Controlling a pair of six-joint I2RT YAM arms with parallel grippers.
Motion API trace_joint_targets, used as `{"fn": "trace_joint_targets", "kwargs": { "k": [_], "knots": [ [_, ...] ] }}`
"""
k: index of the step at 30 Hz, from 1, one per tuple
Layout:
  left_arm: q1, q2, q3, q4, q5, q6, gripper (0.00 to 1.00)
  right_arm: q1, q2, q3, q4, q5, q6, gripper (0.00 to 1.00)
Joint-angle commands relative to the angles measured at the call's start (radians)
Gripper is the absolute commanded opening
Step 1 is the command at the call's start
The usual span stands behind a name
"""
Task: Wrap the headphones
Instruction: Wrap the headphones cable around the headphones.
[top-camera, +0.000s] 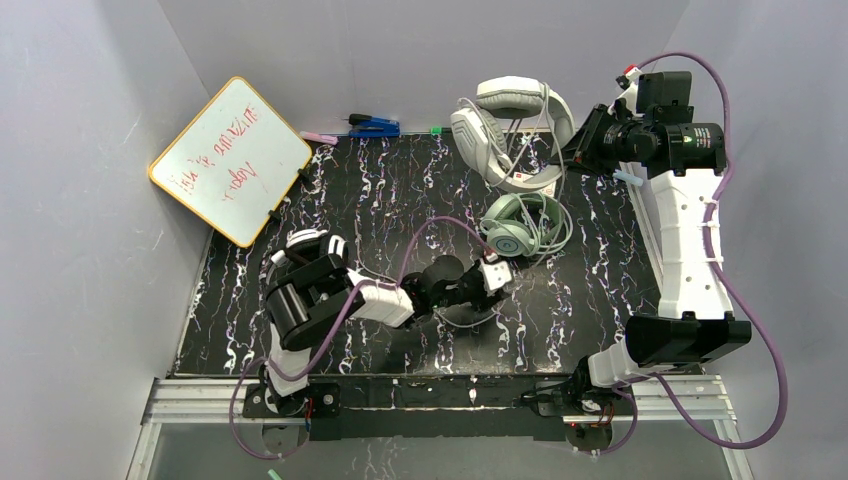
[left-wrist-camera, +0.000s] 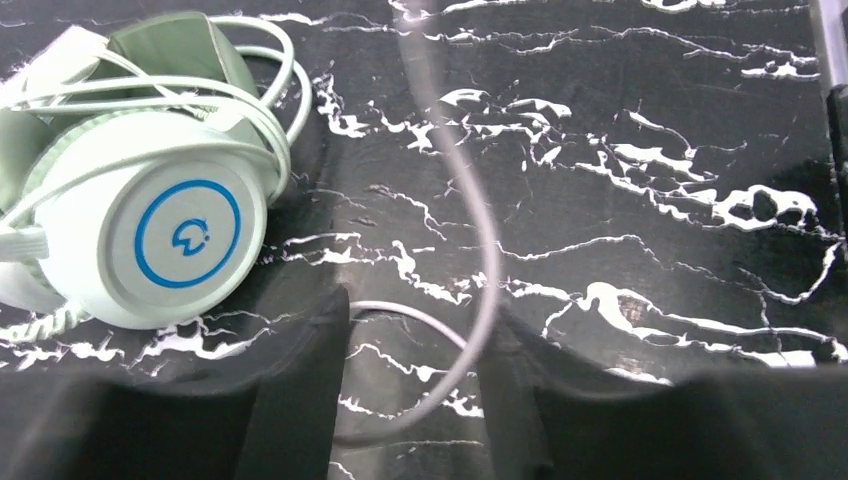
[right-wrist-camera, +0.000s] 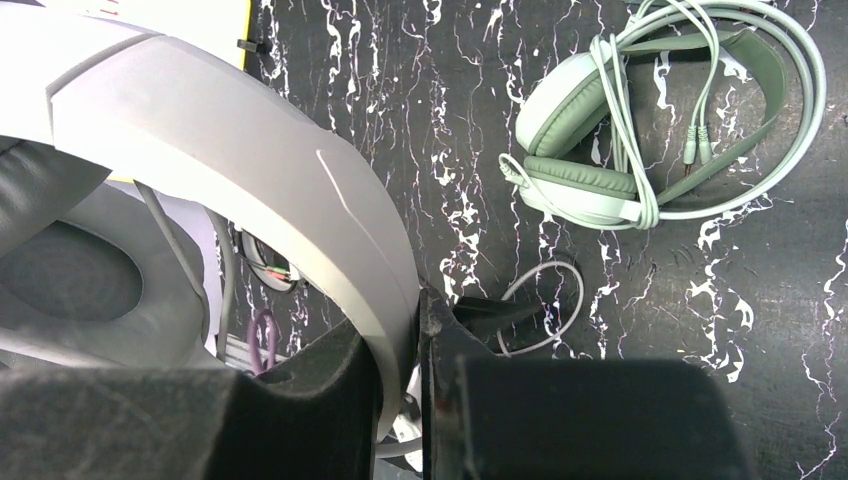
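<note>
Left jaws part-open over loose cable; right arm has the grey headset

The left gripper (top-camera: 496, 274), jaws apart, straddles a grey cable loop (left-wrist-camera: 405, 308) just this side of the mint-green headset (top-camera: 515, 228). Beyond that headset, the right gripper (right-wrist-camera: 420, 312) pinches the light grey headset (top-camera: 512, 95) by its band. Left arm's nearer the loop.

Illegible red handwriting on the whiteboard (top-camera: 232, 160); blue ring logo on mint-green headphones (left-wrist-camera: 150, 230)
</note>
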Motion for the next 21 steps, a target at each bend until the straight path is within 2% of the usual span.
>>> {"fn": "trace_joint_targets", "kwargs": {
  "k": [1,2,3,7,12,17,21],
  "knots": [
    [-0.006,-0.003,0.023,0.041,0.038,0.051,0.25,0.005,-0.025,0.048,0.052,-0.059,0.028,0.01],
    [-0.006,-0.021,0.007,0.040,0.039,0.052,0.09,0.005,-0.026,0.046,0.051,-0.052,0.028,0.01],
    [-0.005,-0.044,-0.017,0.041,0.047,0.059,0.00,0.005,-0.026,0.043,0.048,-0.041,0.028,0.01],
    [-0.003,-0.198,-0.179,0.040,0.051,0.065,0.00,0.005,-0.026,0.043,0.038,0.011,0.029,0.01],
    [-0.003,-0.471,-0.429,0.033,-0.019,0.012,0.00,0.005,-0.013,0.052,0.035,0.035,0.025,0.01],
    [0.003,-0.699,-0.527,-0.090,-0.085,-0.169,0.00,0.005,-0.004,0.063,0.034,0.033,0.024,0.01],
    [0.014,-0.823,-0.618,-0.069,-0.169,-0.328,0.00,0.005,-0.007,0.076,0.031,0.026,0.024,0.01]
  ]
}}
